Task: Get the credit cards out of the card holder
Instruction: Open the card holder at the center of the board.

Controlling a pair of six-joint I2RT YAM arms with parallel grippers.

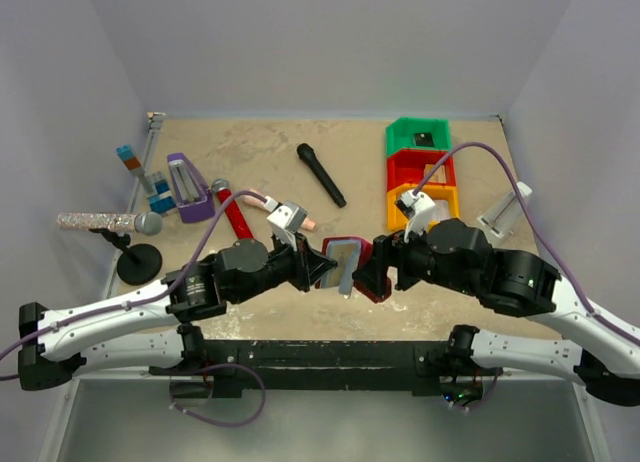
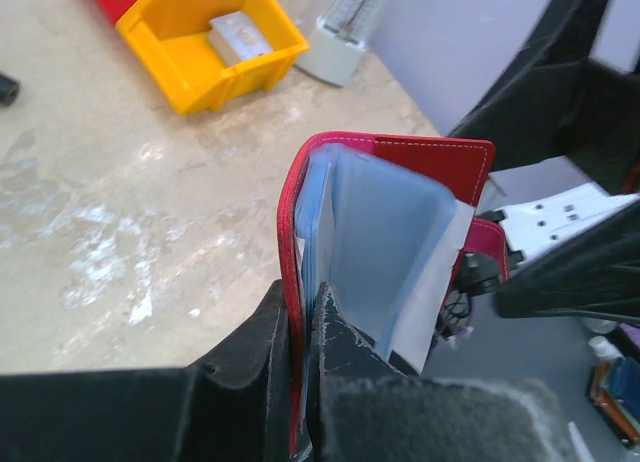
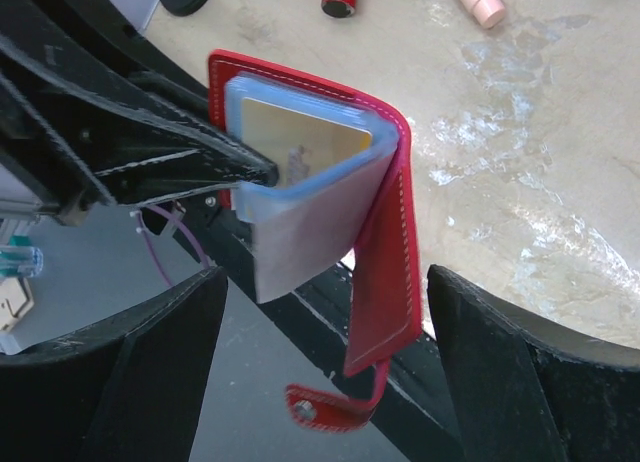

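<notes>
- The left gripper (image 2: 305,317) is clamped on 1 edge of the dark red folding card holder (image 2: 400,172), which it holds open between the 2 arms, near the front of the sandy table (image 1: 250,152).
- 1 tan-gold flat rectangular card (image 3: 300,142) shows inside the holder's pale grey-blue shiny sleeves (image 3: 305,237).
- The right gripper (image 3: 327,292) has its fingers wide apart, with the hanging red cover between them, untouched.
- A yellow plastic bin (image 2: 200,77) stands beyond.
</notes>
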